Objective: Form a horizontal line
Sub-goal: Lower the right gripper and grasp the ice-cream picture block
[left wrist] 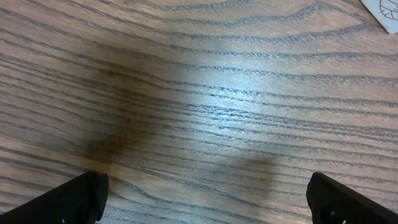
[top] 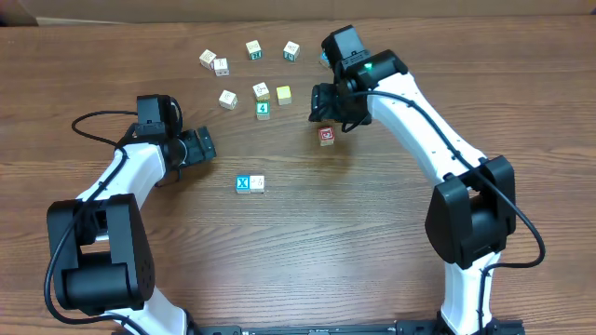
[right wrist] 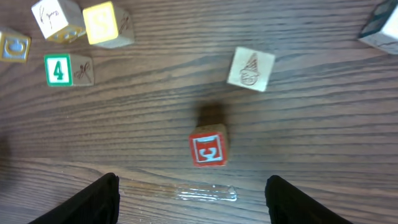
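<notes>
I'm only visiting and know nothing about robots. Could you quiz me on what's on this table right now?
1. True or false: the blue X block touches the pale block beside it.
2. The lone block nearest the right gripper is: A purple, B red, C black.
3. Fill in: the left gripper is open and holds ____.

Key: 1 true; 2 B; 3 nothing.
</notes>
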Robot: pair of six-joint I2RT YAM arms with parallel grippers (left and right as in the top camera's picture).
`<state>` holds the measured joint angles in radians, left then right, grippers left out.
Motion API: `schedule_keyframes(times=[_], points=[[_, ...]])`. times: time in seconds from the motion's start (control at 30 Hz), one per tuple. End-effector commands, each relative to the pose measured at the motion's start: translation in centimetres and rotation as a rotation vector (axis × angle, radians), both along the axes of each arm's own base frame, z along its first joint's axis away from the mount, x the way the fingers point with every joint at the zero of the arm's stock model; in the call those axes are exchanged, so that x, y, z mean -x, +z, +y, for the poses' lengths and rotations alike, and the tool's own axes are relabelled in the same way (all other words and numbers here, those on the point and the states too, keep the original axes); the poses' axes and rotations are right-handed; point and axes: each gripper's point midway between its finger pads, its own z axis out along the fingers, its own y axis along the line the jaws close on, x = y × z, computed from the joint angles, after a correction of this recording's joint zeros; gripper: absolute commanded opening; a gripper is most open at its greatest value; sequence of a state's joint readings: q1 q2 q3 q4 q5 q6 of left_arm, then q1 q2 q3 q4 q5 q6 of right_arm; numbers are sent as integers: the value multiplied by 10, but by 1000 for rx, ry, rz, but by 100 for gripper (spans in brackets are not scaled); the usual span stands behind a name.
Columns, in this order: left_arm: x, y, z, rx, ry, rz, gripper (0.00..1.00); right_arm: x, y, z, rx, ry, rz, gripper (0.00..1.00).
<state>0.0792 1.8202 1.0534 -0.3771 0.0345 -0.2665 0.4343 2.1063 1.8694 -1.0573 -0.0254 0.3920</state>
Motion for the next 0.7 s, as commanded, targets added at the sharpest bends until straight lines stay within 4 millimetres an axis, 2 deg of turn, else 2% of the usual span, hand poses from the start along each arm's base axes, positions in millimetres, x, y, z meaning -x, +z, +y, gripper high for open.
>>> schedule_keyframes(times=[0.0, 0.5, 0.67], points=[[3, -6, -2, 12, 5, 17, 99, -1, 0, 0, 36, 0, -23, 73], [3, -6, -2, 13, 6, 17, 100, -3, 1, 1, 39, -1, -38, 75], [2, -6, -2, 12, 5, 16, 100, -23, 6, -11, 111, -44, -132, 75]])
